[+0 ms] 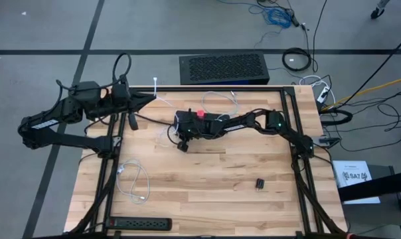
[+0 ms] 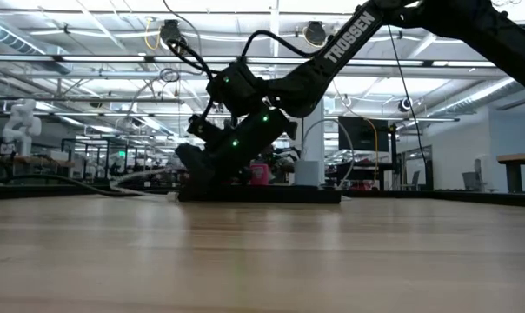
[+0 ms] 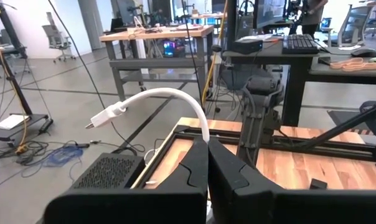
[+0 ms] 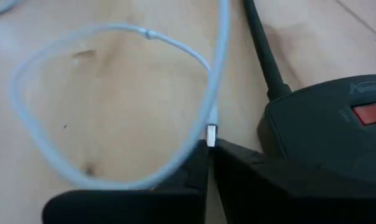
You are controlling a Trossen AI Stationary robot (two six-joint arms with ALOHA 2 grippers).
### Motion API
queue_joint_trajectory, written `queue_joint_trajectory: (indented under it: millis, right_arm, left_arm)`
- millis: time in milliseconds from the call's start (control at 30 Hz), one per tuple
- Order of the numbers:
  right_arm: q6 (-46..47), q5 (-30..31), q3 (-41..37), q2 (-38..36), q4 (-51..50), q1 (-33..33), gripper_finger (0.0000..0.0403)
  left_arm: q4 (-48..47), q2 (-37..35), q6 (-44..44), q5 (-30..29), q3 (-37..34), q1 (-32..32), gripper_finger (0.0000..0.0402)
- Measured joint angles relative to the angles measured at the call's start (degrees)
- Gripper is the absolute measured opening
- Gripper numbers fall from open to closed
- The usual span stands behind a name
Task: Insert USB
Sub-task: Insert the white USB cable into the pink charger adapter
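Looks like I'm driving this in a big open robotics lab.
Workbenches (image 3: 155, 34), office chairs (image 3: 56, 36), ceiling lights (image 2: 89, 59), floor cables (image 1: 300, 40) everywhere.

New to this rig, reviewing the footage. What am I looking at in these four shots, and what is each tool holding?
It is a robot with two dark arms at a wooden table. One picture looks straight down on the table, one looks level across its top, and the other two come from cameras on each arm's wrist.

The left tool is raised over the table's far left corner, shut on a white USB cable whose plug sticks out free.

The right tool is down at the tabletop near the middle, shut on the other plug of the same white cable, beside a black box with a red switch.

Also on the table: a loose white cable, a black power strip at the near edge and a small dark part.
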Motion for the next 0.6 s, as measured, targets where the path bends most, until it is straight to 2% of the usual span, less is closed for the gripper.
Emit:
queue_joint_trajectory:
  millis: [100, 200, 467, 600]
  right_arm:
    - [0.37, -0.7, -0.08, -1.7, -4.36, 0.45, 0.0009]
    - [-0.86, -1.14, -0.1, -4.45, -12.82, 1.15, 0.0003]
    - [-4.79, -2.37, -0.23, -12.24, -40.83, 3.54, 0.0001]
    - [-5.29, -2.3, -0.23, -14.61, -51.02, 5.08, 0.0001]
  left_arm:
    - [-0.39, 0.0, -0.02, 0.0, 0.0, 0.0, 0.0]
    - [-1.18, 0.0, 0.02, -0.17, 0.0, 0.01, 0.0]
    - [-4.47, 0.35, 0.0, -5.4, -1.84, 0.02, 0.0]
    - [-8.44, 1.83, -0.06, -9.5, -2.01, 0.02, 0.0]
